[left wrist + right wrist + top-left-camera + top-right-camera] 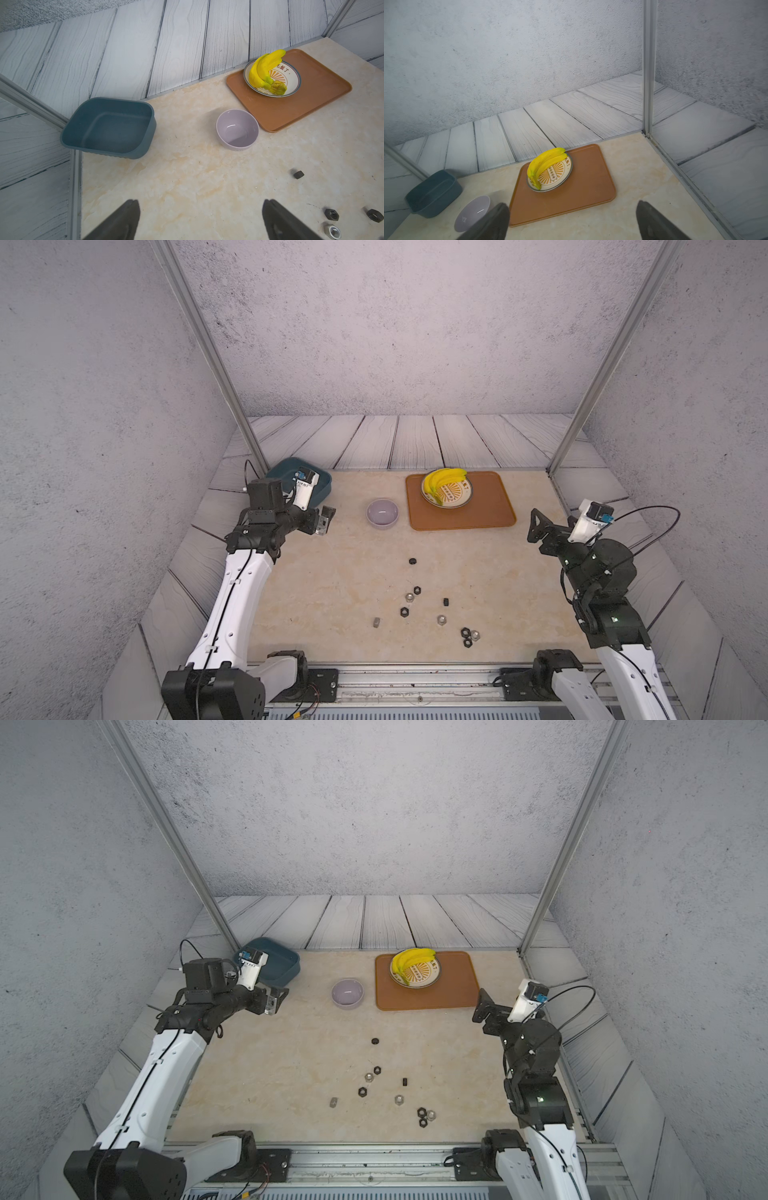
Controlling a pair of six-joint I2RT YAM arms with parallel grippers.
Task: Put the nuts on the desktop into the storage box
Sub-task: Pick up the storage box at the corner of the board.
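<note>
Across both top views, ten nuts (403, 612) lie scattered on the near middle of the table (332, 593), some black and some silver-grey, three of them bunched close together at the near right of the group. Storage box (324, 483) sits at the far left corner of the table, well apart from the nuts and partly hidden behind my left wrist. Left tool (326, 519) hovers just in front of the box, jaws spread wide, gripping nothing. Right tool (538, 526) hangs over the right edge of the table, near the orange-brown tray (490, 510), also wide open and empty. A lilac bowl (382, 512) stands between box and tray; on the tray a plate (457, 497) carries yellow bananas (446, 477). Left wrist view: my two dark fingers (128, 216) stand far apart over bare table, the teal box (145, 143) ahead with one end over the table's edge, the bowl (236, 128) beside it, and four nuts (331, 214) in sight near one finger, none touching it. Right wrist view: fingers (652, 220) again wide apart; tray (591, 187) with plate and bananas straight ahead, bowl (473, 214) and box (433, 193) off to one side.
</note>
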